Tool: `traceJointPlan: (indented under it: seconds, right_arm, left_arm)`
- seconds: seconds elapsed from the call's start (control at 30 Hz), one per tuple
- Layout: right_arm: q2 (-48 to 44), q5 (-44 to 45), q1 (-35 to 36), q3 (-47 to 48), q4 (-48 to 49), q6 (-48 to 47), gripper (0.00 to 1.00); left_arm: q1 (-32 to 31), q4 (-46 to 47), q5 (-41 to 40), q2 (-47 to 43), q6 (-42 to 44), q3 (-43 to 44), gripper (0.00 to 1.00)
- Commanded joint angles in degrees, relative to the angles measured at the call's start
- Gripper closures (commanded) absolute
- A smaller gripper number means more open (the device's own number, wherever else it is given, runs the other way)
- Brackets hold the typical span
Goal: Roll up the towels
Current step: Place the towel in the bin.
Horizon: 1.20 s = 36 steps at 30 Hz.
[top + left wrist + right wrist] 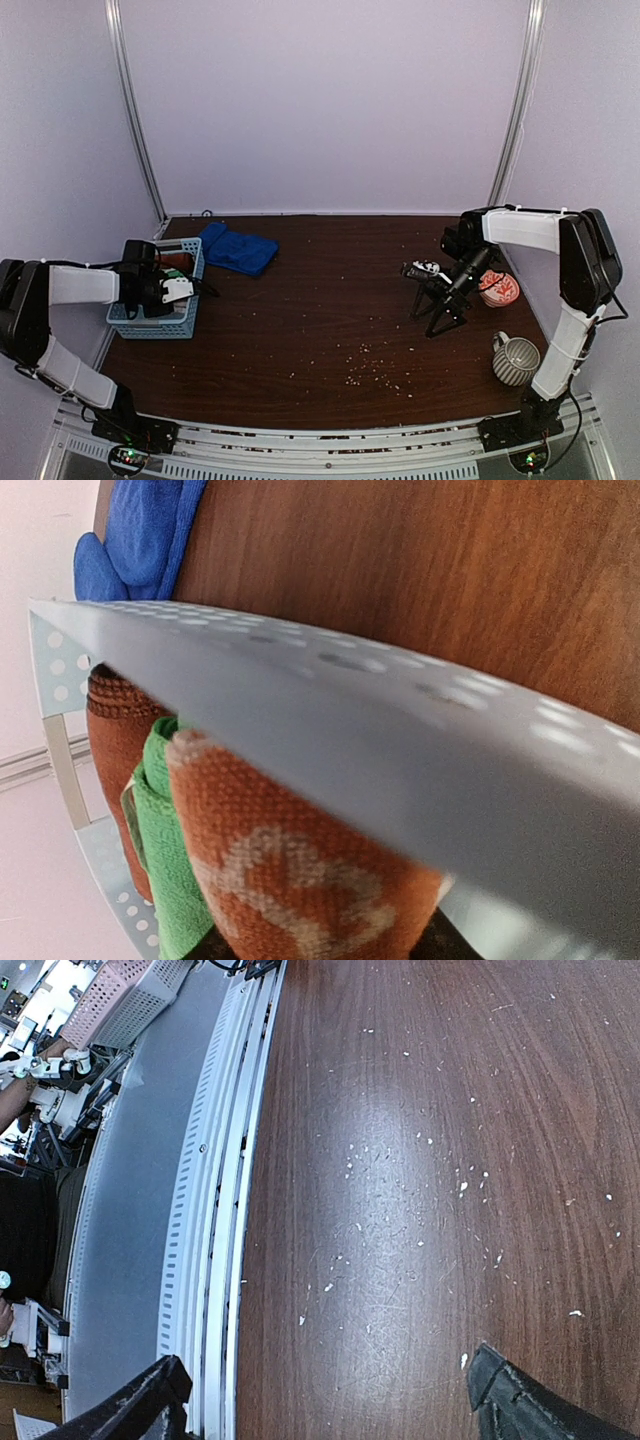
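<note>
My left gripper [183, 290] reaches into the light blue basket [150, 328] at the table's left edge. In the left wrist view it [320, 948] is part open around a rolled orange towel with a white pattern [300, 870], just inside the basket wall [380, 730]. A green towel [165, 850] and a dark red towel [115, 740] stand beside it in the basket. A royal blue towel [238, 248] lies crumpled on the table behind the basket and also shows in the left wrist view [140, 530]. My right gripper [432, 312] is open and empty above bare table [325, 1405].
An orange-and-white patterned bowl [498, 288] and a striped mug [515, 358] stand near the right edge, right of my right gripper. White crumbs [365, 365] dot the brown tabletop. The metal front rail [215, 1210] runs along the near edge.
</note>
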Motion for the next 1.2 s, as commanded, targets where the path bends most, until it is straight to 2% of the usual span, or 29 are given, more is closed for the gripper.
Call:
traceJointPlan:
  seconds: [0.0, 0.33, 0.73, 0.8, 0.83, 1.17]
  right_arm:
    - [-0.4, 0.5, -0.2, -0.3, -0.7, -1.1, 0.0]
    - [-0.1, 0.2, -0.1, -0.4, -0.8, -1.1, 0.0]
    - [-0.5, 0.2, -0.1, -0.5, -0.8, -1.1, 0.0]
    - [-0.5, 0.2, -0.1, -0.5, -0.8, -1.1, 0.0]
    - [-0.4, 0.2, -0.1, -0.6, -0.8, -1.1, 0.0]
    - [0.0, 0.1, -0.1, -0.6, -0.8, -1.2, 0.0]
  left_arm:
    - [0.4, -2.1, -3.4, 0.5, 0.5, 0.9, 0.53]
    - [0.4, -6.7, 2.7, -5.5, -0.2, -1.8, 0.43]
    - [-0.1, -7.2, 2.8, -4.5, -0.9, -0.9, 0.35]
    - [-0.4, -8.0, 2.6, -4.3, -0.9, -0.3, 0.04]
    - [-0.5, -8.5, 2.5, -4.4, -1.0, 0.0, 0.02]
    - [-0.7, -9.9, 2.2, -9.4, -2.6, 0.2, 0.02]
